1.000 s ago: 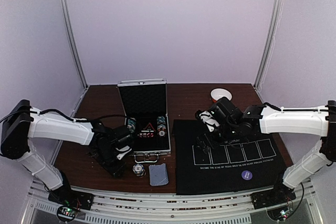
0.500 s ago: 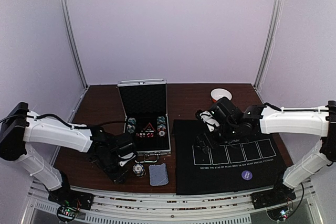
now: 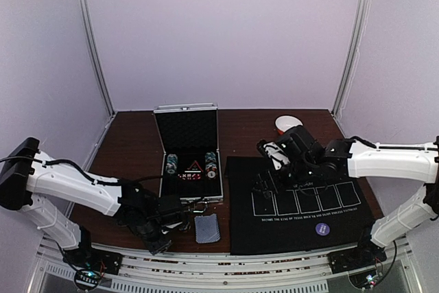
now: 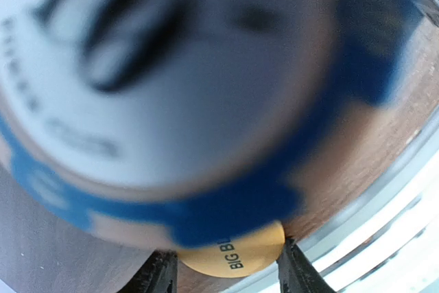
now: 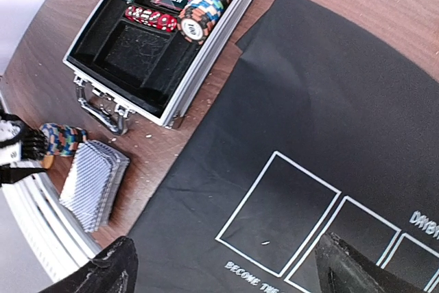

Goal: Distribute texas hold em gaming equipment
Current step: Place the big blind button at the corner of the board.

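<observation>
Pinching the orange disc [image 4: 233, 253] edgewise, apparently to carry it off, the left hand [image 4: 226, 272] crouches low while the right hand [image 5: 226, 269] hangs spread and empty over the mat [image 5: 329, 101].

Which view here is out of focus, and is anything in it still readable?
Left wrist view: a blue-and-white chip sits so near the lens that it smears across most of the frame; only the orange disc at the bottom edge is sharp, its print partly legible. Right wrist view: crisp, case and card deck clear. Top view: evenly lit, no glare.
</observation>
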